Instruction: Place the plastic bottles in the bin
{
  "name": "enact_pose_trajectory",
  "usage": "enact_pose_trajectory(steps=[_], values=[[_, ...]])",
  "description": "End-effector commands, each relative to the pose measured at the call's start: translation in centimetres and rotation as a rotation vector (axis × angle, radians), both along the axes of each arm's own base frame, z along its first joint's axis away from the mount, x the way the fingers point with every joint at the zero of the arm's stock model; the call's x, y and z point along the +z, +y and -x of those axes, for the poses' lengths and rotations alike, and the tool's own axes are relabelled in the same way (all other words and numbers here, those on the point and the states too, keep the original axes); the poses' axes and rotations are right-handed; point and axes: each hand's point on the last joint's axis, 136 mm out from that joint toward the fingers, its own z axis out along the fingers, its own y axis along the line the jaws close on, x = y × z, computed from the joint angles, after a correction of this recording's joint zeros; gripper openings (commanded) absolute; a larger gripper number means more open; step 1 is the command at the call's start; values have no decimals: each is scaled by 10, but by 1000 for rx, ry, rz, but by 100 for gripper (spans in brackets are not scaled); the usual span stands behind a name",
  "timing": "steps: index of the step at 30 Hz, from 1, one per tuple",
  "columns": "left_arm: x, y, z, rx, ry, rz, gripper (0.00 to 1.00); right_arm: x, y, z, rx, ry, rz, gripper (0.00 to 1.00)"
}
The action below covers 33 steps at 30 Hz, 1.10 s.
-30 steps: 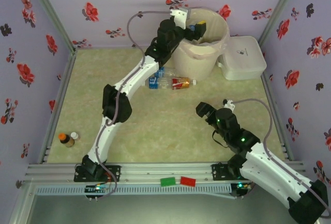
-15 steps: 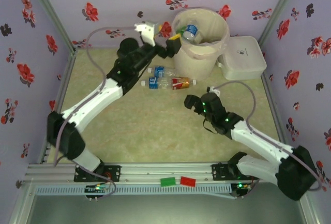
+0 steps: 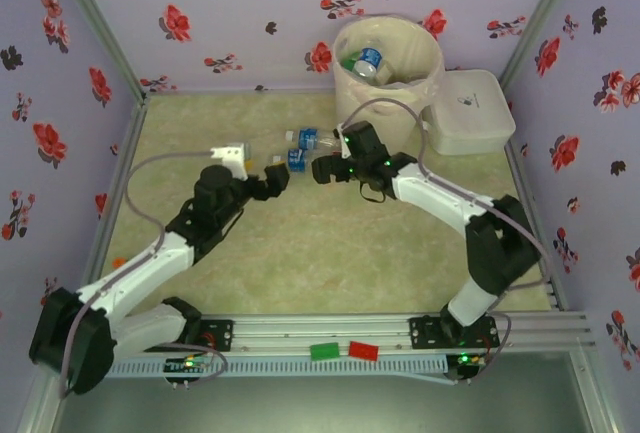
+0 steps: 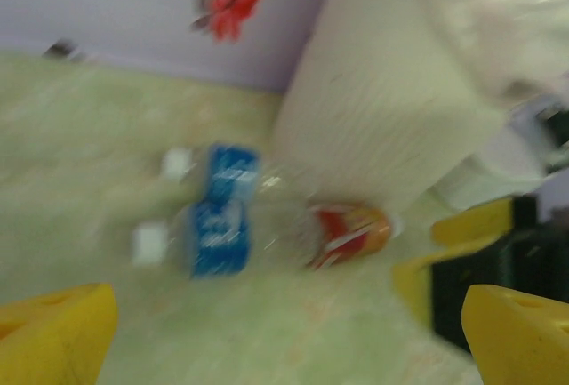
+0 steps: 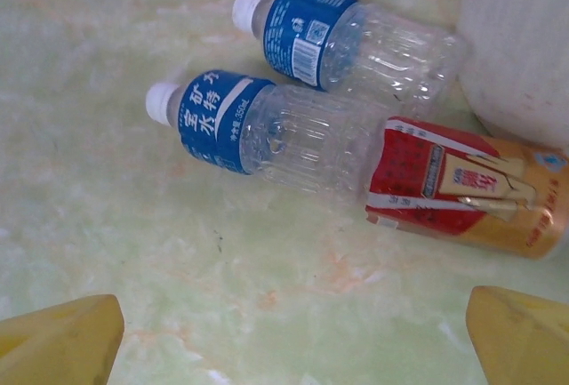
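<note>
Two clear plastic bottles with blue labels (image 5: 356,38) (image 5: 267,127) and a red-labelled bottle (image 5: 462,185) lie side by side on the floor at the foot of the bin (image 5: 520,38). In the top view the cream bin (image 3: 388,103) stands at the back with a blue-labelled bottle (image 3: 368,61) inside. My right gripper (image 3: 325,168) hovers open just over the lying bottles (image 3: 306,138), covering the red one. My left gripper (image 3: 275,181) is open, a little left of them, holding nothing. The left wrist view is blurred but shows the bottles (image 4: 218,238) and bin (image 4: 382,136).
A flat white lidded box (image 3: 468,111) sits right of the bin. Flowered walls close in the back and both sides. A small orange-capped item (image 3: 118,263) peeks out by the left arm near the left wall.
The left arm has pulled back from the bin's rim toward the near left, leaving a bottle in the bin. The right arm has reached forward to the lying bottles.
</note>
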Motion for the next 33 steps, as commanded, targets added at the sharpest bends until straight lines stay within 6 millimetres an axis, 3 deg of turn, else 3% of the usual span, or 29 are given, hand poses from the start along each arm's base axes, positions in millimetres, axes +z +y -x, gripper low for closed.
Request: enact_pose_trajectory(steps=[1, 6, 9, 16, 20, 26, 33], values=[[-19, 43, 12, 167, 81, 83, 100, -10, 1, -7, 93, 5, 120, 100], [-29, 86, 28, 329, 62, 163, 100, -25, 11, -32, 88, 15, 171, 100], [-24, 100, 32, 384, 26, 213, 100, -35, 19, -48, 63, 20, 163, 100], [-24, 92, 33, 334, 51, 196, 100, -54, 38, -71, 74, 30, 149, 100], [-30, 87, 36, 304, 79, 193, 100, -66, 33, -79, 53, 50, 165, 100], [-33, 85, 36, 297, 84, 205, 100, -71, 23, -70, 48, 72, 174, 100], [-32, 79, 28, 284, 85, 230, 100, -67, 8, -32, 40, 94, 152, 100]])
